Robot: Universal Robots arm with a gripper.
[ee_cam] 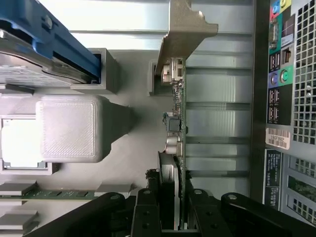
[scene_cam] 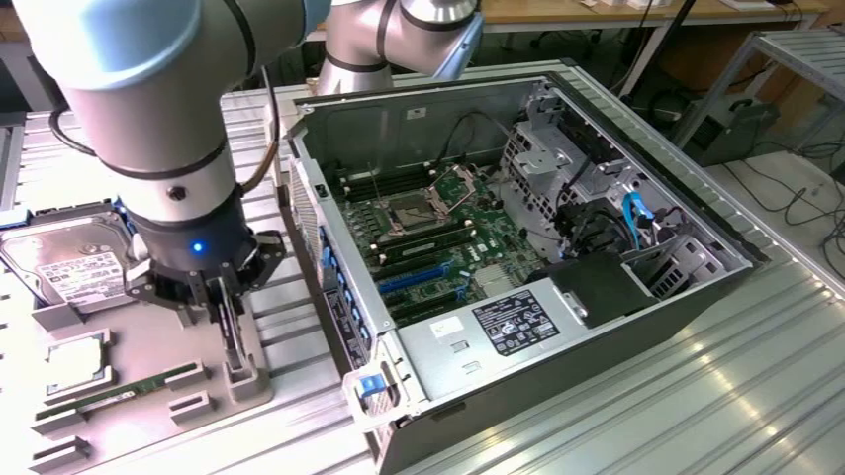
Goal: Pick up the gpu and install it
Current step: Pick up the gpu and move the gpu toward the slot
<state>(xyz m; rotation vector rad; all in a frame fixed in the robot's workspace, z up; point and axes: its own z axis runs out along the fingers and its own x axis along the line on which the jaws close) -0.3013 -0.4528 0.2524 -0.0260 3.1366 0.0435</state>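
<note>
The hand is narrowed on the gpu, one finger against each face. The card stands on edge in a slot of the gray tray, its silver bracket away from the fingers. The tray lies on the surface, just beside the open case, at the exterior view's left.

A ribbed metal desk is lit in pale streaks along its grooves. Behind it a wooden bench is set. At the exterior view's right a grey metal frame is placed, and dark cables are strewn over the floor.
</note>
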